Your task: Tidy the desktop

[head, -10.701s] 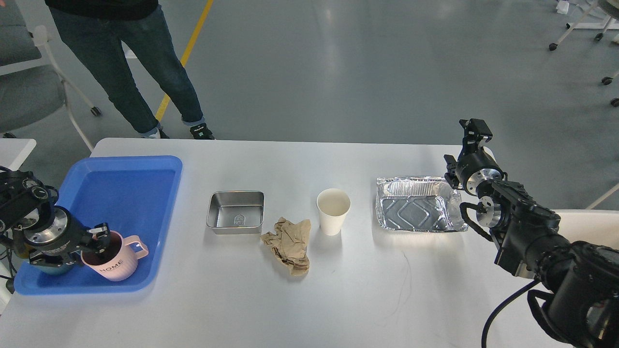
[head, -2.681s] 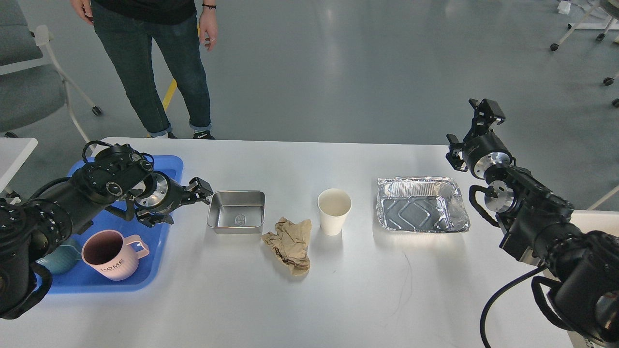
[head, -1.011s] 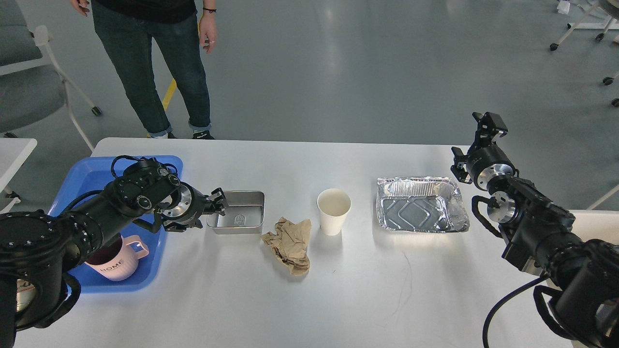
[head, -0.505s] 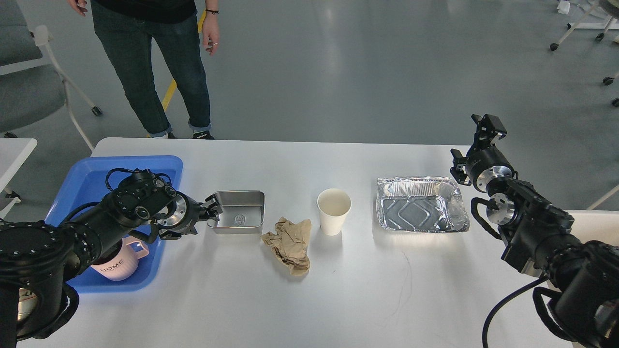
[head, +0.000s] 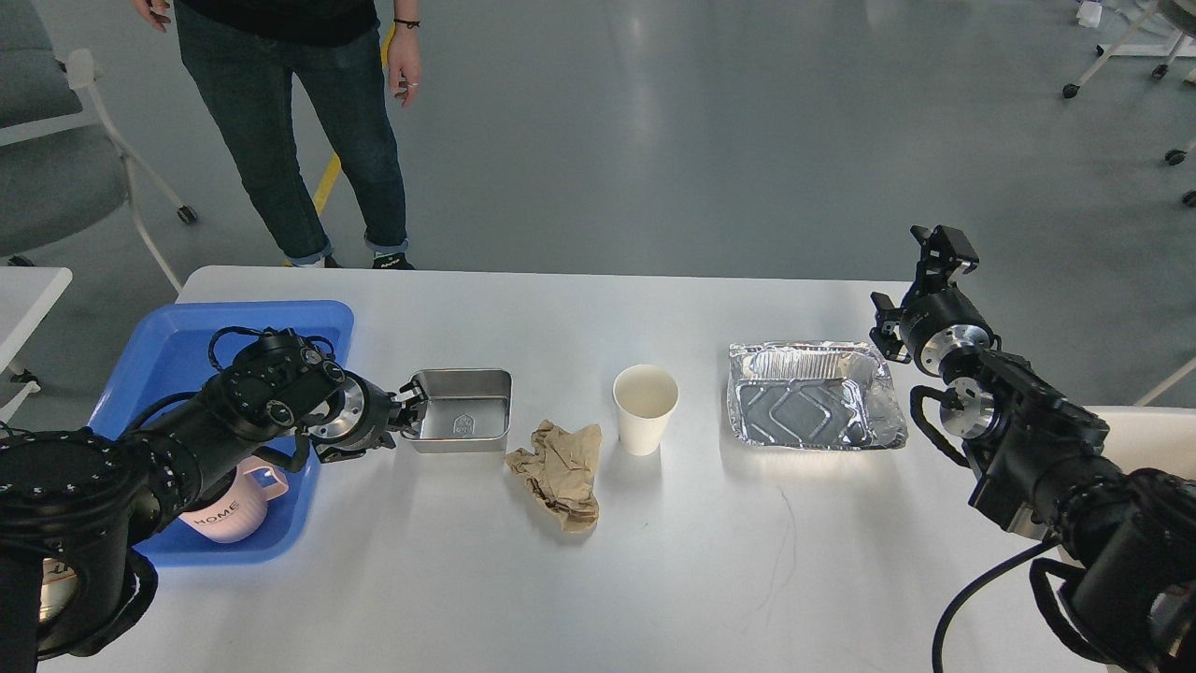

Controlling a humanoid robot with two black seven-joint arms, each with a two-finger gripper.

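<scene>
Our black left arm reaches in low from the left, its two-finger tool (head: 412, 391) pointing right, fingers too dark to separate. Our black right arm rises from the right, its tool (head: 944, 245) raised, fingers indistinct.

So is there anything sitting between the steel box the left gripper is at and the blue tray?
Nothing visible. The left gripper is at the left rim of the steel box, and only bare desktop separates the box from the blue tray. Inside the tray, the pink mug fills the near corner; the far part shows bare.
</scene>
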